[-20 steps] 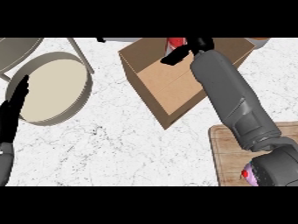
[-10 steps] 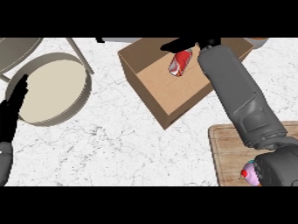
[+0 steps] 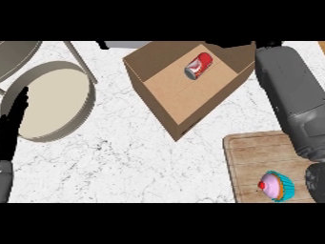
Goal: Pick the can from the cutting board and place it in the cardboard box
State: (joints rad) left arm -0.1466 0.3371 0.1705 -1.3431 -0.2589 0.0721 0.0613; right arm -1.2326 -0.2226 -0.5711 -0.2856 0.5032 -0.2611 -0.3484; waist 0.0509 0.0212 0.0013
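Note:
The red can (image 3: 198, 65) lies on its side inside the open cardboard box (image 3: 168, 102), near the box's far wall, with nothing touching it. My right forearm runs up the right side past the box. Only a dark sliver of my right hand (image 3: 267, 45) shows at the top edge, beyond the box's far right corner. The wooden cutting board (image 3: 253, 157) sits at the lower right, under that arm. My left hand (image 3: 6, 131) rests open at the left edge, fingers straight and pointing up.
A pink-frosted cupcake in a blue wrapper (image 3: 276, 186) lies on its side on the cutting board. A round beige plate (image 3: 49, 100) lies left of the box, and part of a larger round dish (image 3: 3, 59) shows at the top left. A dark object (image 3: 119, 45) sits behind the box.
The can has left my right hand and now lies in the box. My right hand has drawn back toward the top right, off the box. The left hand has not moved.

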